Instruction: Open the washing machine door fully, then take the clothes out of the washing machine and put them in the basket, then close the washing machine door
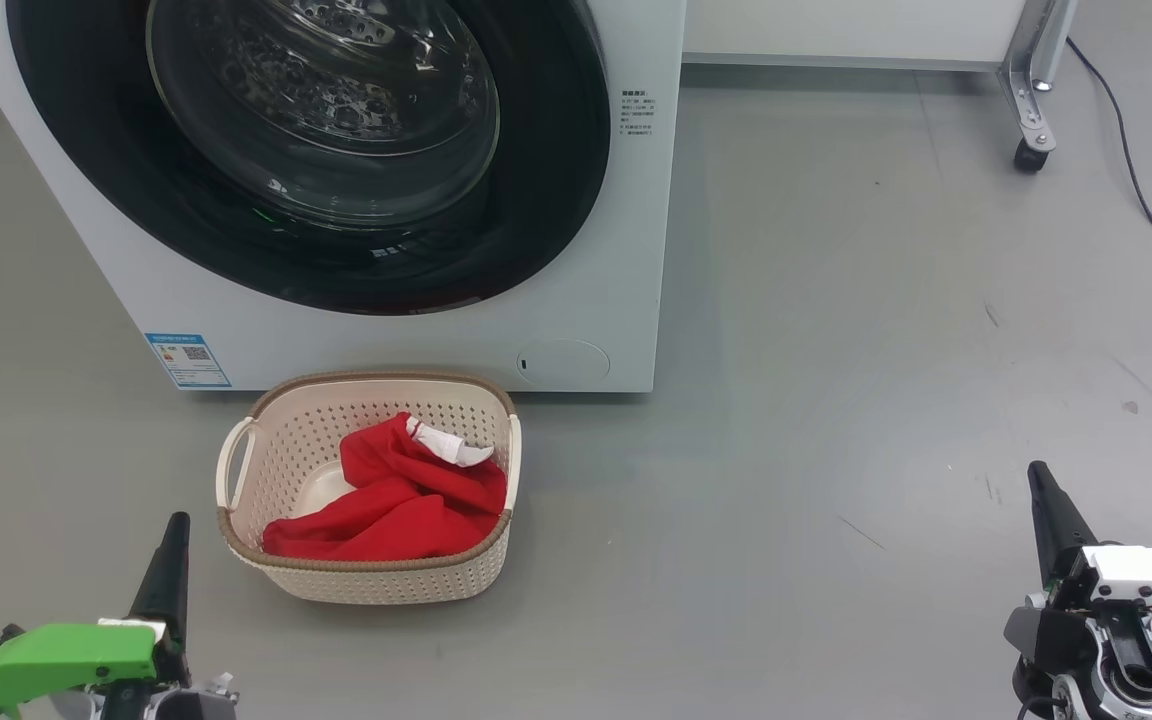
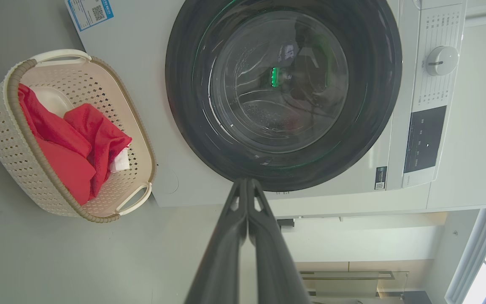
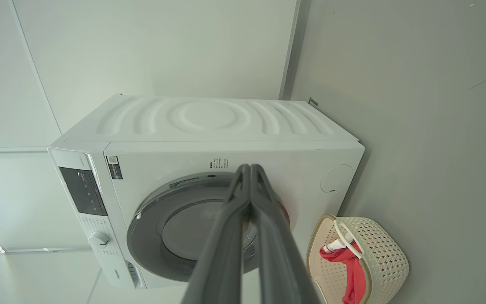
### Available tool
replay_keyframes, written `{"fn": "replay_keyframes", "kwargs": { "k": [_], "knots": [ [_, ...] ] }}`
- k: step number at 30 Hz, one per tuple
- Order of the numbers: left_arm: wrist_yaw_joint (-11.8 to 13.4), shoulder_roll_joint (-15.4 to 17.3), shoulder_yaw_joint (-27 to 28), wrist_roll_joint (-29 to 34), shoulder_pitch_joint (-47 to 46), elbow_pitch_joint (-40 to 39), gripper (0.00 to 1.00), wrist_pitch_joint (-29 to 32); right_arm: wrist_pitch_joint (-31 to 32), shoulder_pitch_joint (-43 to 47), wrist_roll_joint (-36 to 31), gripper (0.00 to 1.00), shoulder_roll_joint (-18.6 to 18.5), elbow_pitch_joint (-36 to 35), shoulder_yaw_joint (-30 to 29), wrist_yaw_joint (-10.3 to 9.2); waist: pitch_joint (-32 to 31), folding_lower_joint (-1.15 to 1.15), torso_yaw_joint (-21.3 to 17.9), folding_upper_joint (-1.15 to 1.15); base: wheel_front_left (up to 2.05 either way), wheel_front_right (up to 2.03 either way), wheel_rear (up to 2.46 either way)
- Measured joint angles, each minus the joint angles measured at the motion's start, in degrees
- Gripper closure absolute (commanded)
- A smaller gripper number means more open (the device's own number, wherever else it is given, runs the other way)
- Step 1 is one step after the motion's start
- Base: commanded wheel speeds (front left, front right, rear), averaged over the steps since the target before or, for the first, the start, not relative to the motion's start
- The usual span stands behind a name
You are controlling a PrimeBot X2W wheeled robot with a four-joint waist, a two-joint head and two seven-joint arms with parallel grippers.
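Observation:
The washing machine [image 1: 596,330] [image 2: 141,105] [image 3: 209,122] stands on the grey floor with its round black-rimmed door [image 1: 336,150] [image 2: 283,88] [image 3: 184,228] shut flat against the front. Before it sits the cream basket [image 1: 266,440] [image 2: 2,122] [image 3: 378,253], holding the red clothes [image 1: 406,500] [image 2: 70,147] [image 3: 350,270] with white trim. My left gripper [image 1: 176,525] [image 2: 246,182] is shut and empty at the lower left, short of the basket. At the lower right my right gripper [image 1: 1038,472] [image 3: 249,166] is shut and empty, well clear of the machine.
A metal frame leg on a caster [image 1: 1031,150] stands at the back right, with a dark cable [image 1: 1136,180] trailing over the floor. Open grey floor [image 1: 886,350] lies to the right of the machine and basket.

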Motion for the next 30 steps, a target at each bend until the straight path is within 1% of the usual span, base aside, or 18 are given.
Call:
{"fn": "replay_keyframes", "kwargs": {
  "k": [30],
  "knots": [
    [0.0, 0.0, 0.0, 0.0, 0.0, 0.0, 1.00, 0.1, 0.0, 0.0, 0.0, 1.00, 0.1, 0.0, -0.1, 0.00, 0.0, 0.00, 0.0, 0.00, 0.00, 0.00, 0.00]
  ]
}}
